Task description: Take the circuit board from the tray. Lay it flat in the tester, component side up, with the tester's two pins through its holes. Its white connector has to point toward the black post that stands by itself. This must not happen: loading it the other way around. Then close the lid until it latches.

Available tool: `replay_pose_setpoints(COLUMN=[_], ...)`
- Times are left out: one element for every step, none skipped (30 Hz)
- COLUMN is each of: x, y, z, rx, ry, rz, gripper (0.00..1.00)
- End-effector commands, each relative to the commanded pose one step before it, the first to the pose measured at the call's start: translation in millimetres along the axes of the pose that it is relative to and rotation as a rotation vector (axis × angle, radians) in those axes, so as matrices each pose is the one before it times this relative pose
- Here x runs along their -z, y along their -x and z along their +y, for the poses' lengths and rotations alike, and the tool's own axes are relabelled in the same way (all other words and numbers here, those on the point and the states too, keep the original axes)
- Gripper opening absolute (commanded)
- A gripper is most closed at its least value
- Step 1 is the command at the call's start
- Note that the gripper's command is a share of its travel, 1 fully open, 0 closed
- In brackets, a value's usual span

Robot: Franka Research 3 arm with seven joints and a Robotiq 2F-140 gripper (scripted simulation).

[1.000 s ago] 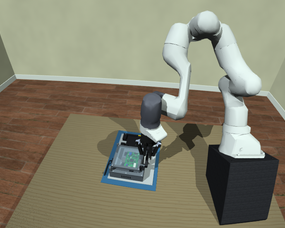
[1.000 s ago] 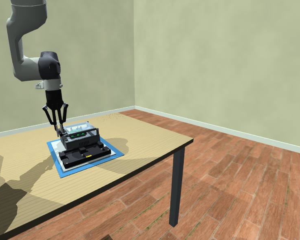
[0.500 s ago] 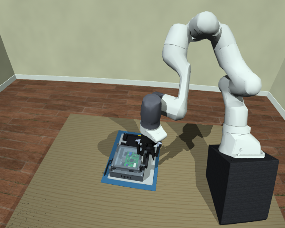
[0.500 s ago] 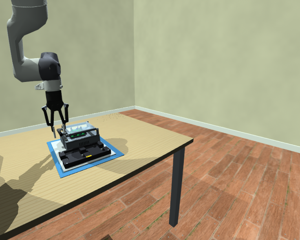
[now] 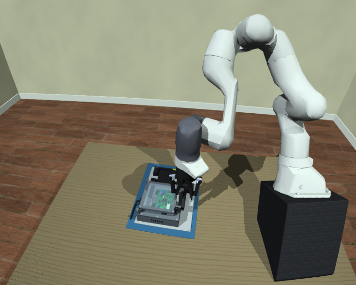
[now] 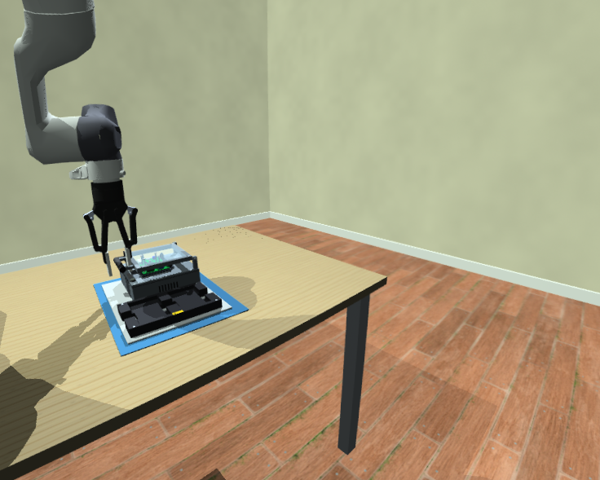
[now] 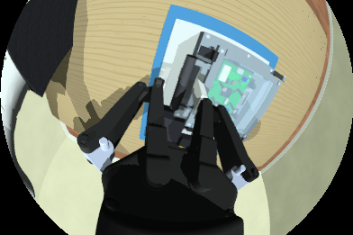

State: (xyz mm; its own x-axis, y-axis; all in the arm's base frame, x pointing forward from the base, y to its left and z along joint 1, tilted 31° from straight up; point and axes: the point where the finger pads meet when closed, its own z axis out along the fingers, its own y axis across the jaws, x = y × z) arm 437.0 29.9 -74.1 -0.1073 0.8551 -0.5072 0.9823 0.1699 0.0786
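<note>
The green circuit board (image 5: 164,199) lies flat inside the dark grey tester (image 5: 159,208), under the tester's clear lid (image 5: 154,194), which is down over it. The board also shows in the exterior view (image 6: 156,268) and in the wrist view (image 7: 230,85). The black tray (image 6: 166,309) beside the tester holds no board. My gripper (image 5: 182,202) points down at the tester's side, close to the lid's edge. Its fingers (image 6: 117,263) stand partly apart with nothing between them. In the wrist view (image 7: 181,96) the fingers frame a black part of the tester.
Tester and tray sit on a white plate on a blue mat (image 5: 160,231) on the wooden table. The robot's black pedestal (image 5: 300,227) stands at the right. The table's edge (image 6: 279,335) is near the tray side.
</note>
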Motion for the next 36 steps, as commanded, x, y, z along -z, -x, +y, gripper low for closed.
replay_pose_setpoints(x=[-0.59, 0.0, 0.0, 0.0, 0.0, 0.0, 0.0, 0.0, 0.0, 0.0, 0.0, 0.0, 0.03, 0.08, 0.15, 0.24, 0.34, 0.46, 0.59, 0.0, 0.0, 0.73, 0.87, 1.02, 1.18, 1.34, 1.5, 1.66, 1.82, 1.97, 2.12, 2.27, 2.4, 2.53, 2.65, 2.76], y=[-0.07, 0.0, 0.0, 0.0, 0.0, 0.0, 0.0, 0.0, 0.0, 0.0, 0.0, 0.0, 0.0, 0.0, 0.0, 0.0, 0.0, 0.0, 0.0, 0.0, 0.0, 0.0, 0.0, 0.0, 0.0, 0.0, 0.0, 0.0, 0.0, 0.0, 0.0, 0.0, 0.0, 0.0, 0.0, 0.0], z=[0.98, 0.0, 0.0, 0.0, 0.0, 0.0, 0.0, 0.0, 0.0, 0.0, 0.0, 0.0, 0.0, 0.0, 0.0, 0.0, 0.0, 0.0, 0.0, 0.0, 0.0, 0.0, 0.0, -0.01, 0.0, 0.01, 0.0, -0.01, 0.01, 0.0, 0.0, 0.0, 0.0, 0.0, 0.0, 0.0], rx=[-0.00063, 0.0, 0.0, 0.0, 0.0, 0.0, 0.0, 0.0, 0.0, 0.0, 0.0, 0.0, 0.0, 0.0, 0.0, 0.0, 0.0, 0.0, 0.0, 0.0, 0.0, 0.0, 0.0, 0.0, 0.0, -0.00001, 0.0, 0.00001, -0.00001, 0.0, 0.0, 0.0, 0.0, 0.0, 0.0, 0.0], ry=[0.00128, 0.0, 0.0, 0.0, 0.0, 0.0, 0.0, 0.0, 0.0, 0.0, 0.0, 0.0, 0.0, 0.0, 0.0, 0.0, 0.0, 0.0, 0.0, 0.0, 0.0, 0.0, 0.0, 0.0, 0.0, 0.0, 0.0, -0.00001, 0.00001, 0.0, 0.0, 0.0, 0.0, 0.0, 0.0, 0.0], rz=[0.00207, 0.0, 0.0, 0.0, 0.0, 0.0, 0.0, 0.0, 0.0, 0.0, 0.0, 0.0, 0.0, 0.0, 0.0, 0.0, 0.0, 0.0, 0.0, 0.0, 0.0, 0.0, 0.0, 0.0, 0.0, 0.0, 0.0, 0.0, 0.0, 0.0, 0.0, 0.0, 0.0, 0.0, 0.0, 0.0], gripper=[0.3, 0.3, 0.3, 0.3, 0.3, 0.3, 0.3, 0.3, 0.3, 0.3, 0.3, 0.3, 0.3, 0.3, 0.3, 0.3, 0.3, 0.3, 0.3, 0.3, 0.3, 0.3, 0.3, 0.3, 0.3, 0.3, 0.3, 0.3, 0.3, 0.3, 0.3, 0.3, 0.3, 0.3, 0.3, 0.3])
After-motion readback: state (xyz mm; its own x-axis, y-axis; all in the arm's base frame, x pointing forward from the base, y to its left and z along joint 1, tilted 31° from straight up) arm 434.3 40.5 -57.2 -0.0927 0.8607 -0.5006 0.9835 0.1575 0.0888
